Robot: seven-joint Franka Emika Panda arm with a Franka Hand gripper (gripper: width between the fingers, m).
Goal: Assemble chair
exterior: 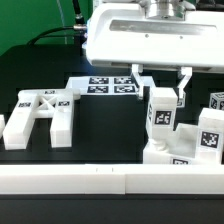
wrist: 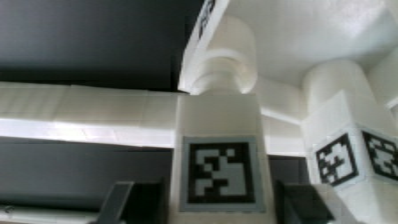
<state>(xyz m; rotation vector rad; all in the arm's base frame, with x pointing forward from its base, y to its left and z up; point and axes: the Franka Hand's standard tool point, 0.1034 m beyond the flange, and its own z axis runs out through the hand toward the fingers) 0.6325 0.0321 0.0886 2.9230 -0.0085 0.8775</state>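
Plainly the claw [exterior: 160, 88] is half closed and pinches an upright tagged bar [exterior: 160, 112] between its fingers. The bar hangs straight below it, foot down at a block [exterior: 166, 155]; whether the two touch I cannot tell. I'd judge the step is seating the bar. To do it well, keep the bar plumb, centre it over its seat before pressing, and hold the grip firm. The plate [exterior: 40, 112] lies well apart from the claw.
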